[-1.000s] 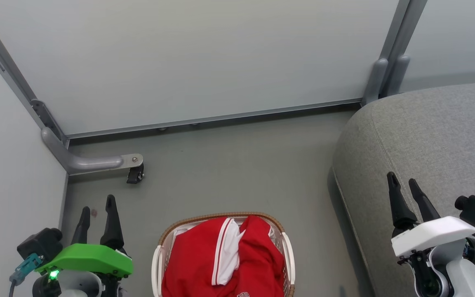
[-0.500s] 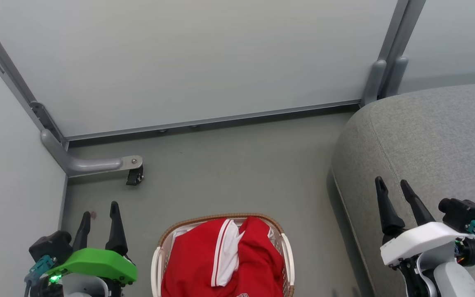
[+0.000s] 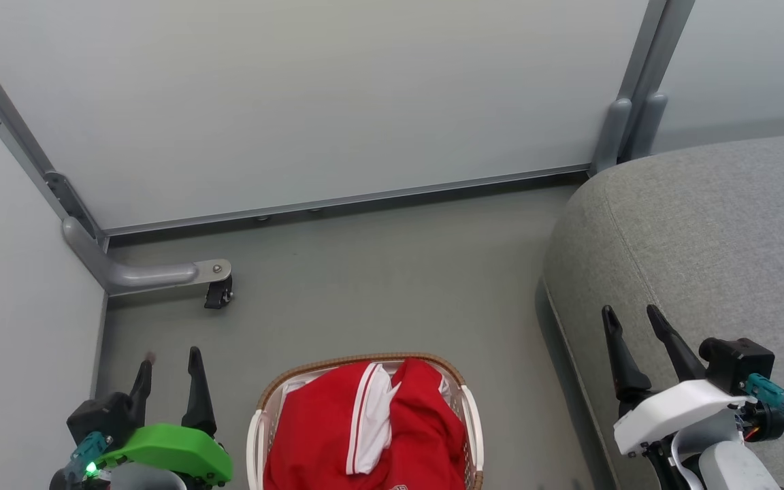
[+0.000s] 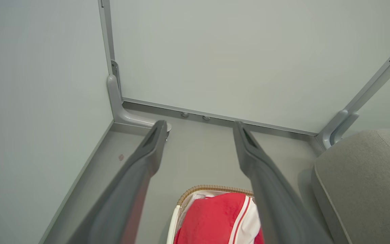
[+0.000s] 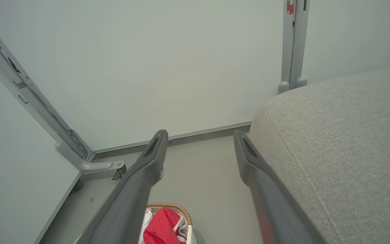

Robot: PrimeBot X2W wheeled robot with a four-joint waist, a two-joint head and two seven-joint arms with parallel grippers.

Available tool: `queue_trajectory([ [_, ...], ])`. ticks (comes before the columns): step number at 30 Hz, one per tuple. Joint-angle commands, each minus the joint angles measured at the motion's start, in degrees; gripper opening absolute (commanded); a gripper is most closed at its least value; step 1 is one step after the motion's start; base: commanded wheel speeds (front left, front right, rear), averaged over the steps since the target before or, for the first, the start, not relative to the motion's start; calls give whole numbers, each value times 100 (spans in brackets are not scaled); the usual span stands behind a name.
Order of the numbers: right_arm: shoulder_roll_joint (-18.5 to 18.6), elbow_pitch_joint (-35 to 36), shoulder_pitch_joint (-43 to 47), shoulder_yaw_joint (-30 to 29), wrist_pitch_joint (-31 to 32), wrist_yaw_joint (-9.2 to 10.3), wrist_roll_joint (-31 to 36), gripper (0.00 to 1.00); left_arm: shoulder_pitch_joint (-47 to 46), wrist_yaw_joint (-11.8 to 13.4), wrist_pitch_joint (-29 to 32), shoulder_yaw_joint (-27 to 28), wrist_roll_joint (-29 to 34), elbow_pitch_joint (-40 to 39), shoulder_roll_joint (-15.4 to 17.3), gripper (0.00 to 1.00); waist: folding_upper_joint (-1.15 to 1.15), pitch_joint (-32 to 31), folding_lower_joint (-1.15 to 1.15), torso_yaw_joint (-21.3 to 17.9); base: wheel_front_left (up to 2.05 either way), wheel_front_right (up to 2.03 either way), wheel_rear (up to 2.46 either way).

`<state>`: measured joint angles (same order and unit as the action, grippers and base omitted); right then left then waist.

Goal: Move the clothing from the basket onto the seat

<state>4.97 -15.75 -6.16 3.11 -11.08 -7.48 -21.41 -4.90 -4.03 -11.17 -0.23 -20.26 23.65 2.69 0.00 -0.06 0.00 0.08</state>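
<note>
Both arms have dropped in the head view since a second ago: your left end effector (image 3: 169, 358) sits lower, and your right end effector (image 3: 631, 310) lower and further in toward the basket (image 3: 365, 356). The camera has shifted a little too. Both have their fingers spread apart, with nothing between them. The clothing (image 3: 365, 429) lies heaped in the basket, its white panel on top, and rises above the rim. None is on the seat (image 3: 705, 224) yet. The basket stands on the floor (image 3: 378, 272) near the seat's left edge, so your carry looks short. You seem to be lining up for a first reach, and spread fingers suit that.
</note>
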Motion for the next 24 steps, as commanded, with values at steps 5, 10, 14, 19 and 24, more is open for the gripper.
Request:
queue_trajectory([
  [5, 47, -16, -61, 74, -102, -2, 346, 100, 18, 50, -92, -69, 255, 48, 20, 100, 0, -17, 0, 0, 0, 0, 0],
  [10, 57, -29, -68, 114, -167, -2, 563, 100, 15, 41, -155, -143, 347, 101, 23, 100, 0, -17, 0, -11, 0, 0, 0],
  [14, 35, -15, -44, 132, -212, -2, 743, 100, 38, 47, -197, -198, 461, 153, 25, 100, 0, -5, 0, -25, 0, 0, 0],
  [19, 31, -47, -17, 135, -269, -2, 940, 100, 72, 47, -255, -257, 589, 205, 28, 100, 0, 10, 0, -35, 0, 0, 0],
  [24, 28, -83, 13, 161, -321, -2, 1179, 100, 85, 26, -310, -274, 732, 255, 31, 100, 0, 27, 0, -35, 0, 0, 0],
])
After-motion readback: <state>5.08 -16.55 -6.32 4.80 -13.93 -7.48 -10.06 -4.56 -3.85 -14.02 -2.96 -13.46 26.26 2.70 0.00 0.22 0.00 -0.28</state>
